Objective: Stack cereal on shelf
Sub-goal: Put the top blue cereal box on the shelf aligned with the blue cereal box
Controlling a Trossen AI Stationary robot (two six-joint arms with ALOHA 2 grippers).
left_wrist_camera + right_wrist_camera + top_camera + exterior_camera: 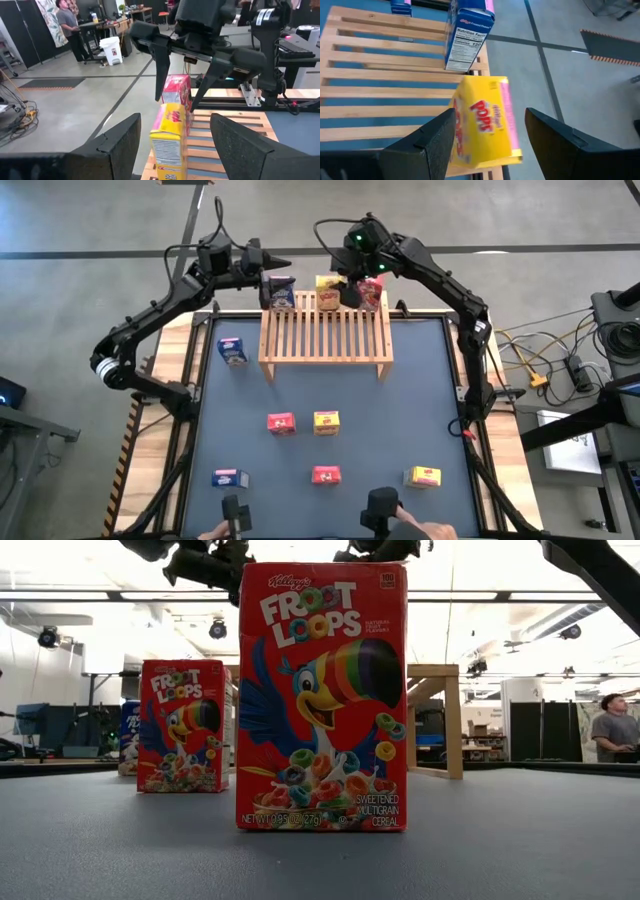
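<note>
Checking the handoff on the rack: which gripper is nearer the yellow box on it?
Right. The right gripper hangs directly over the yellow box; the left gripper sits farther off, at the blue box.

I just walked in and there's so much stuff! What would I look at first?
Probably the big red Froot Loops box standing right in front of the low camera, with a second red box behind it. Next, the wooden shelf at the table's far edge, where blue, yellow and red boxes stand in a row, and the right gripper hovers beside the yellow one, fingers open.

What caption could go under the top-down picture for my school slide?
Three cereal boxes, blue, yellow and red, stand on the wooden rack; six more wait on the table.
</note>
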